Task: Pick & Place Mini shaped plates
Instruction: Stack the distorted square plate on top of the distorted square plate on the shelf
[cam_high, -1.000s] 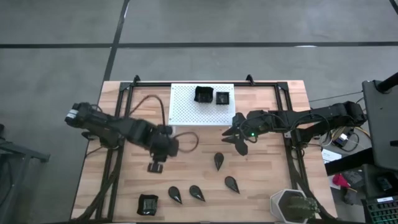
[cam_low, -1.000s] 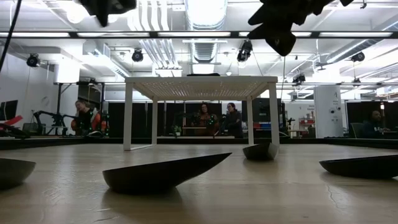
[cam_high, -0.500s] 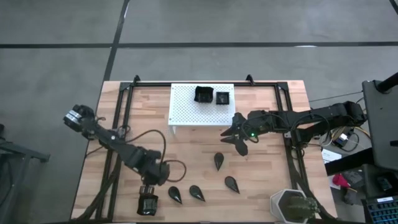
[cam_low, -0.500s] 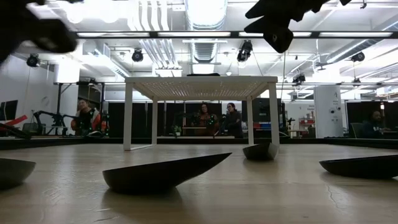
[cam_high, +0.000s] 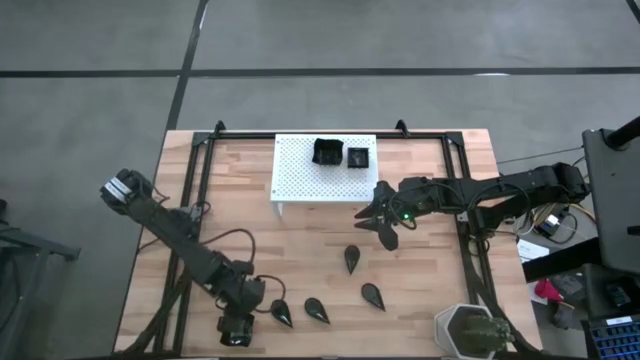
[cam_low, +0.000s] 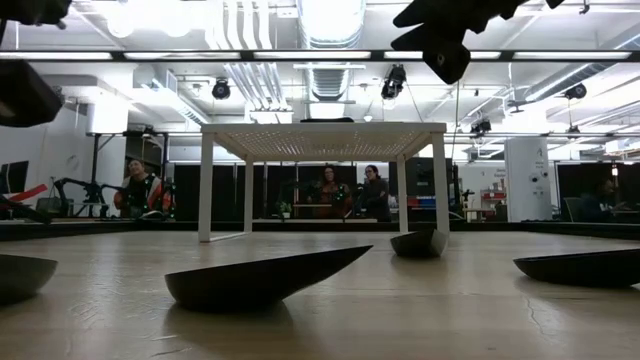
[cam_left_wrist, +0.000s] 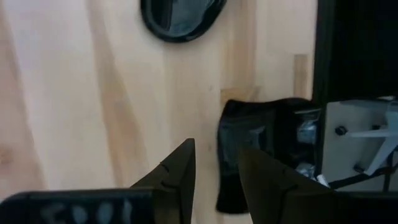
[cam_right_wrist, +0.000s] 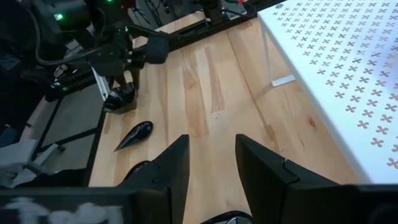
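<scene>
**Down by the near corner: a hand right over a little plate**

Down at the near-left corner of the counter (cam_high: 420, 240), the left hand (cam_high: 238, 322) hangs right over a small square black plate (cam_high: 235, 331). Its two fingers (cam_left_wrist: 180, 169) are apart, with nothing between them, and the plate sits just past their tips. That plate lies very close to the counter's edge. If the hand comes down a bit off, a finger could bump the rim and push the plate off the counter. The plate looks shiny and smooth, so I think it could also slip out of a weak pinch.

A teardrop plate (cam_high: 282, 314) lies just beside the square one, and the hand could knock it while turning.

Three more teardrop plates (cam_high: 352, 259) lie near the middle. Two square plates (cam_high: 327, 152) already sit on the white stand (cam_high: 296, 170).

Up above the middle, the right hand (cam_high: 384, 220) waits in the air with its fingers apart, holding nothing. If it dropped low, it might hit the stand's edge.
</scene>
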